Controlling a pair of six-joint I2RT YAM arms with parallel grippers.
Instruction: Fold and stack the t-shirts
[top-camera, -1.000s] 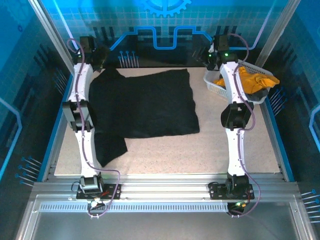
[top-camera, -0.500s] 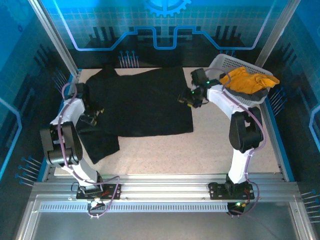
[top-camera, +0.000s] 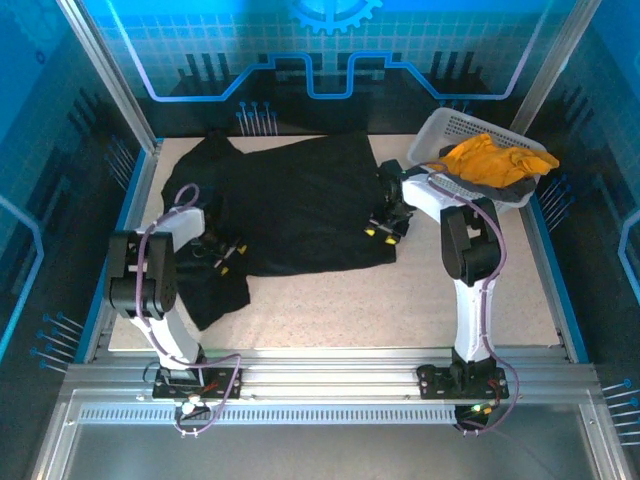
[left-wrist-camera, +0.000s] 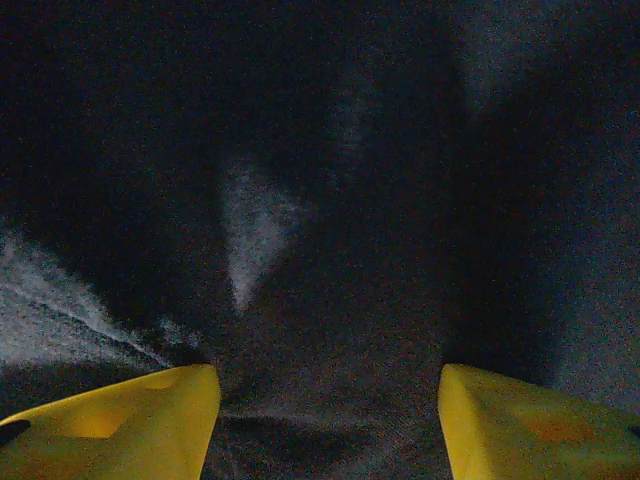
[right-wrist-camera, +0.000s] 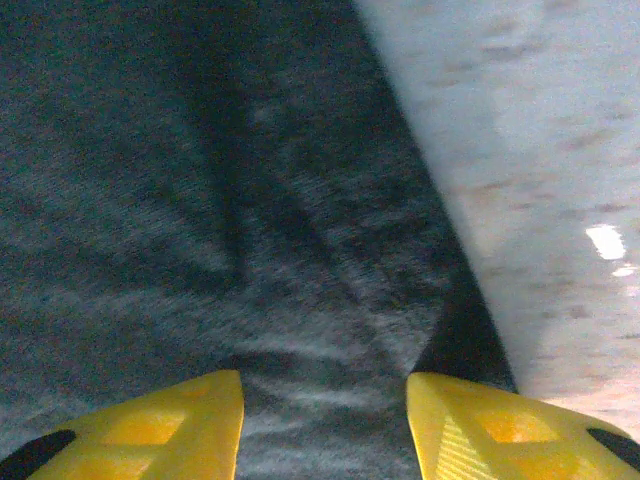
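Top external view: I see a large black t-shirt (top-camera: 300, 200) spread across the far left and middle of the speckled table (top-camera: 400, 300), with one flap hanging toward the near left edge. The left tool (top-camera: 228, 255) sits low on the shirt's left side, and the right tool (top-camera: 380, 232) sits low at its right edge. A mustard t-shirt (top-camera: 490, 160) lies crumpled in a tilted white lattice basket (top-camera: 440, 125) at the far right corner, well apart from the black one. From the left wrist, the left tool (left-wrist-camera: 330, 380) has its yellow fingers (left-wrist-camera: 130, 420) partly apart with dark cloth gathered between them, creases running toward the gap, and it is opening over the black t-shirt (left-wrist-camera: 330, 150). From the right wrist, the right tool (right-wrist-camera: 325, 385) is partly open over the black t-shirt (right-wrist-camera: 150, 200) just beside its edge, with bare table (right-wrist-camera: 540, 150) to the right.
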